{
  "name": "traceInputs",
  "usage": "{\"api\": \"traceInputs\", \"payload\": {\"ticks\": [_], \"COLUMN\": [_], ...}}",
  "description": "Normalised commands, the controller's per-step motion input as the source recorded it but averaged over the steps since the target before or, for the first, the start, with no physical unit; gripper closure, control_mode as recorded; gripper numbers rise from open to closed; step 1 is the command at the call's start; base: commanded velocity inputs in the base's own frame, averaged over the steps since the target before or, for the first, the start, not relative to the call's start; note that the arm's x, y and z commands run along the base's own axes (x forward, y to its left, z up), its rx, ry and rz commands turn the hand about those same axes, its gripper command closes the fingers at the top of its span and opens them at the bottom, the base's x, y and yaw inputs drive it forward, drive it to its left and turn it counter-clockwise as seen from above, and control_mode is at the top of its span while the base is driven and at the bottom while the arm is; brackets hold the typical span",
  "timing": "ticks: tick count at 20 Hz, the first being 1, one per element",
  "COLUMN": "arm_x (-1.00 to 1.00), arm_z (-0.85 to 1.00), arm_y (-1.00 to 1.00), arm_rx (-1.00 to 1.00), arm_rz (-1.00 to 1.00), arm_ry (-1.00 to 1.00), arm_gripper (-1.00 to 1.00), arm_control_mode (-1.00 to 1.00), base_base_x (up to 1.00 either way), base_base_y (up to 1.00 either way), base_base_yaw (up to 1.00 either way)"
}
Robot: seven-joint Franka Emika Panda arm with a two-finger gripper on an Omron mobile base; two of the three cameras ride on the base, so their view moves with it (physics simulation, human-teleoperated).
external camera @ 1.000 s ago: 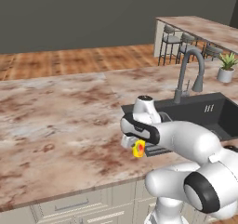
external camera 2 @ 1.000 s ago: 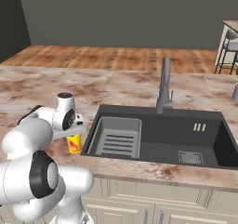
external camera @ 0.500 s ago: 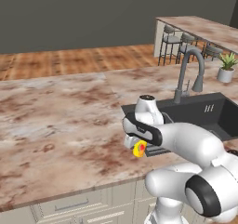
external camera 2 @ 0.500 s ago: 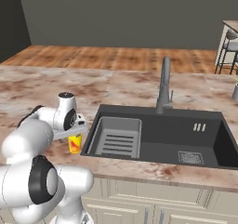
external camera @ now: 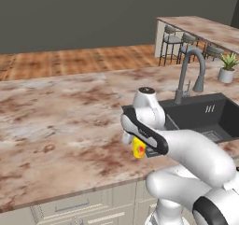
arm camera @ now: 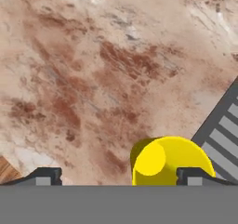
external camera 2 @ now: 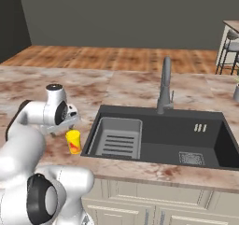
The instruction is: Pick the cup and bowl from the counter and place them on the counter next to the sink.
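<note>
The small yellow cup (external camera 2: 73, 141) with its red mark stands upright on the marbled counter (external camera 2: 28, 84), just left of the dark sink (external camera 2: 186, 135). My gripper (external camera 2: 71, 126) hangs right above it, open, the fingers apart from the cup's sides. In the hand view the cup (arm camera: 167, 160) sits low between the spread fingertips (arm camera: 44, 175), nearer the right one, and my gripper (arm camera: 120, 176) holds nothing. From the left base view the cup (external camera: 138, 148) peeks out under my forearm beside the sink (external camera: 205, 116). The bowl is out of view.
A grey ribbed rack (external camera 2: 115, 137) lies in the sink's left half, close to the cup. The gooseneck tap (external camera 2: 164, 86) rises behind the basin. A white plant pot (external camera: 227, 70) and bar stools (external camera: 182, 44) stand far right. The counter's front edge runs just below the cup.
The jaws have gone from shut on the cup to wide open. The cup stays standing in the same spot beside the sink.
</note>
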Motion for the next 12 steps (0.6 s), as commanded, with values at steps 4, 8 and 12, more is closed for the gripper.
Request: {"api": "traceInputs", "payload": {"ticks": [4, 8, 12], "arm_x": [-0.22, -0.73, -0.96], "arm_z": [0.64, 0.22, 0.00], "arm_y": [0.31, -0.03, -0.48], "arm_rx": [-0.01, 0.00, 0.01], "arm_rz": [0.08, 0.00, -0.17], "arm_ry": [-0.11, -0.02, -0.03], "arm_gripper": [-1.00, -1.00, -1.00], "arm_control_mode": [-1.00, -1.00, -1.00], "base_base_x": [0.00, 0.00, 0.00], "base_base_y": [0.00, 0.00, 0.00], "base_base_yaw": [0.00, 0.00, 0.00]}}
